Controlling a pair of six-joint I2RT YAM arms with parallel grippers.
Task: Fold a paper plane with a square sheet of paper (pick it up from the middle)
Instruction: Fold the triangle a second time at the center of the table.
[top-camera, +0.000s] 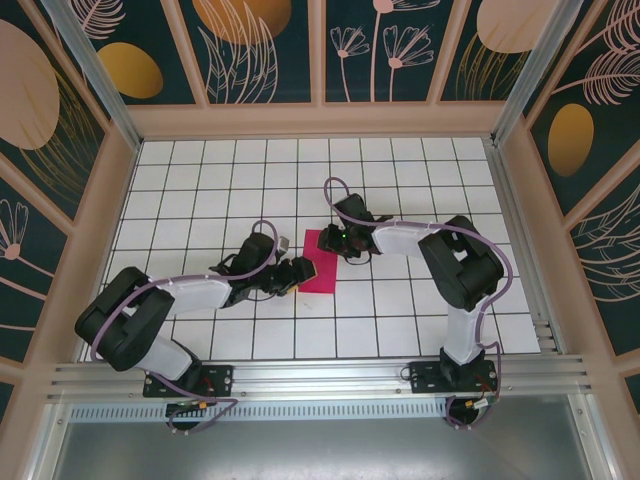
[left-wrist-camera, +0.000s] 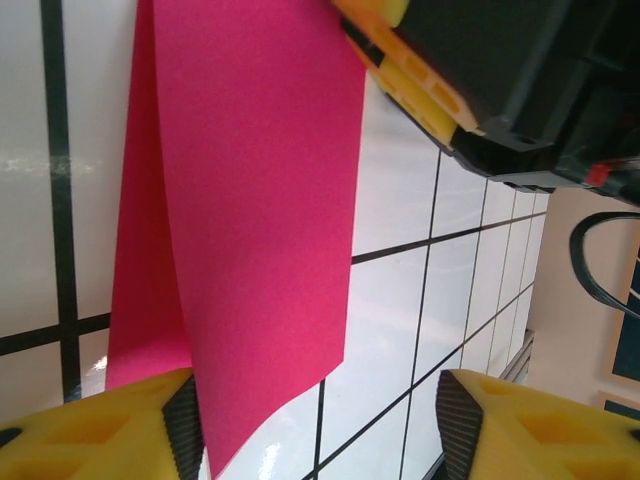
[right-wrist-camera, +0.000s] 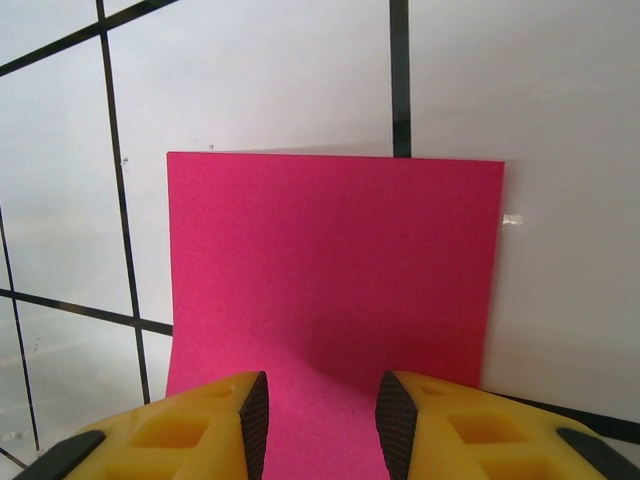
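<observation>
One square sheet of paper (top-camera: 318, 262) out there, pink, just the one. Two arms in play: the left arm (top-camera: 190, 295) and the right arm (top-camera: 420, 240). Two yellow left fingers (left-wrist-camera: 100, 430), two yellow right fingers (right-wrist-camera: 180, 430), four in all. One white-tiled worktop (top-camera: 400, 170).

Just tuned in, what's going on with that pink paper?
The pink paper lies on the white tiled table, doubled over, with two layers visible from the left wrist. The right gripper sits over one edge, its fingers apart with paper showing in the gap. The left gripper is at the opposite side, open wide, with a corner of the sheet close beside one finger. Nothing looks like a plane yet.
</observation>
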